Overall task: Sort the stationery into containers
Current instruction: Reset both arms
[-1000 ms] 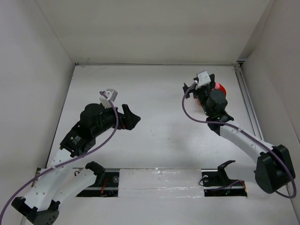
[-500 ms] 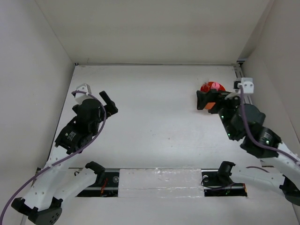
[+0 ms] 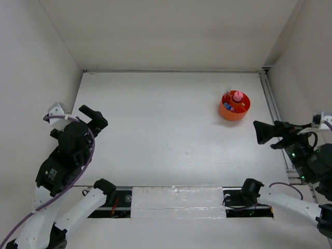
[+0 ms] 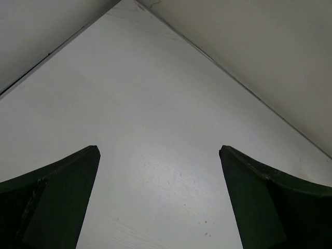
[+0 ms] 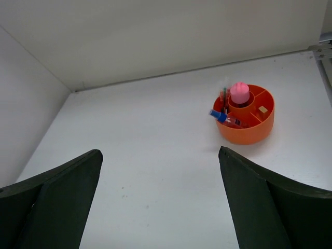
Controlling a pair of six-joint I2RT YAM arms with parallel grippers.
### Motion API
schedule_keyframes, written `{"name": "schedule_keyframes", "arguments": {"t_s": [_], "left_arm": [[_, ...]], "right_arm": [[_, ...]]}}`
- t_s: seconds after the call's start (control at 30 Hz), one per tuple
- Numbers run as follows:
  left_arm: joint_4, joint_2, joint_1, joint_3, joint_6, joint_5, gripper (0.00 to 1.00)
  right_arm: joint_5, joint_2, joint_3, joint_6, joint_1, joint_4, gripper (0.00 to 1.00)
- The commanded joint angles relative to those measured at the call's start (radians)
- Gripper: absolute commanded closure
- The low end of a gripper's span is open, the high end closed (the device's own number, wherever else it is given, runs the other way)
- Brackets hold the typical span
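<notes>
The round orange container [image 3: 230, 112] stands at the table's far right. It appears in the right wrist view as a divided tub [image 5: 249, 136] holding stationery. A pink-capped cylinder [image 5: 239, 92] stands upright in its centre cup. A clear blue-capped bottle [image 5: 223, 117] leans over the left rim. Thin pens [image 5: 224, 96] stand behind the bottle, and a tiny tan cube [image 5: 263, 109] lies in a right compartment. My right gripper [image 3: 260, 132] [image 5: 159, 150] is open and empty, well short of the tub. My left gripper [image 3: 93, 116] [image 4: 159, 149] is open and empty over bare table at the left.
White walls enclose the table on the left, back and right. A metal rail [image 3: 274, 114] runs along the right edge next to the tub. The left wrist view faces the far left corner [image 4: 129, 2] of the enclosure.
Both arms have moved apart toward the side walls. The right gripper has left the tub, which is now uncovered. The left gripper has swung from mid-table to the left side.
</notes>
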Motion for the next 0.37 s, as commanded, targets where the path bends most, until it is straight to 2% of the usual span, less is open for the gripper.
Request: {"name": "schedule_keyframes", "arguments": {"t_s": [0.0, 0.33], "left_arm": [[-0.029, -0.014, 0.002, 0.002, -0.035, -0.040, 0.00], [-0.003, 0.006, 0.002, -0.020, -0.055, -0.019, 0.00]], "right_arm": [[0.015, -0.048, 0.003, 0.011, 0.008, -0.051, 0.00], [0.075, -0.061, 0.046, 0.011, 0.008, -0.105, 0.00]]}}
